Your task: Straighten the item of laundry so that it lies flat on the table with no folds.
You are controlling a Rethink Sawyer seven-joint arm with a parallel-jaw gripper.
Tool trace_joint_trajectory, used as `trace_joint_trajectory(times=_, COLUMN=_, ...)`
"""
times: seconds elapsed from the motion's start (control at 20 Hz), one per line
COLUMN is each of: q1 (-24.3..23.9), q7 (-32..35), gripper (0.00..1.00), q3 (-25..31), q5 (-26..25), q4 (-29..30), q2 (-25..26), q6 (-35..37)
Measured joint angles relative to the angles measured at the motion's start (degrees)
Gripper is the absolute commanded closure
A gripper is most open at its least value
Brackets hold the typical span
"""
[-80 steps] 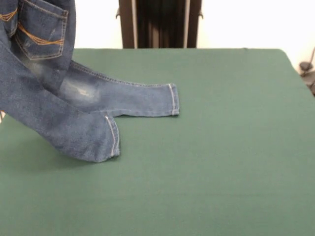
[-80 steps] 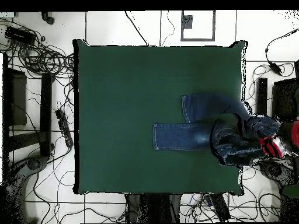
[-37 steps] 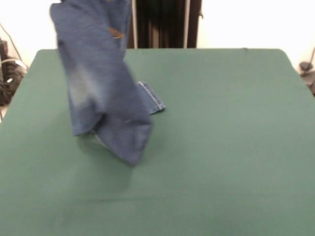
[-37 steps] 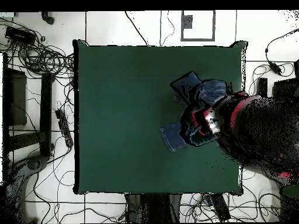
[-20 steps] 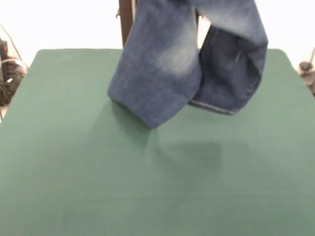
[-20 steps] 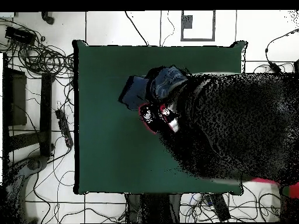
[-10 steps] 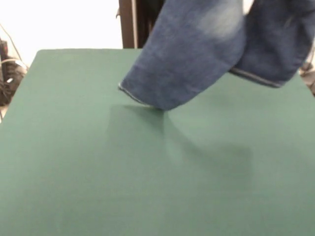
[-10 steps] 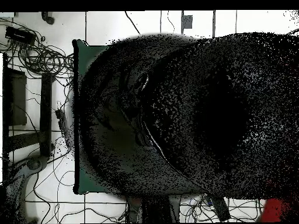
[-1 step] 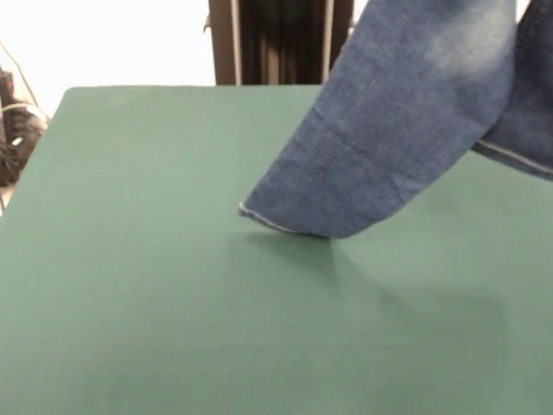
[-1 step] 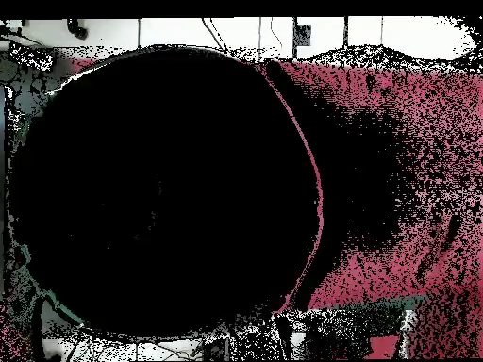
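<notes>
The item of laundry (image 9: 397, 147), blue denim jeans with a pale faded patch, hangs down from above the top right of the front view. One leg slants down to the left, and its hem (image 9: 281, 226) is at or just above the green table (image 9: 138, 285). The second leg (image 9: 529, 130) dangles at the right edge, clear of the cloth. What holds the jeans is above the picture. The gripper is out of the front view. In the overhead view the red arm (image 10: 396, 189) and a dark mass cover nearly everything, hiding the table and jeans.
The jeans cast a shadow (image 9: 406, 294) on the cloth to the right of the hem. Cables (image 9: 17, 130) lie off the table's left side. Dark upright posts (image 9: 281, 39) stand behind the far edge.
The hanging jeans have swung further right in the front view, and the lower leg's hem has shifted right and nearer the camera. The overhead view has become almost fully blocked.
</notes>
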Motion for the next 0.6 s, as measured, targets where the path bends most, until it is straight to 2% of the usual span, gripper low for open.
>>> trace_joint_trajectory(times=0.35, q1=5.7, q7=4.8, gripper=1.0, q3=-0.4, q5=-3.4, q4=-4.2, q2=3.0, q6=0.0)
trace_joint_trajectory(times=0.6, q1=9.3, q7=8.9, gripper=1.0, q3=-0.8, q5=-3.9, q4=-6.1, q2=4.9, q6=0.0)
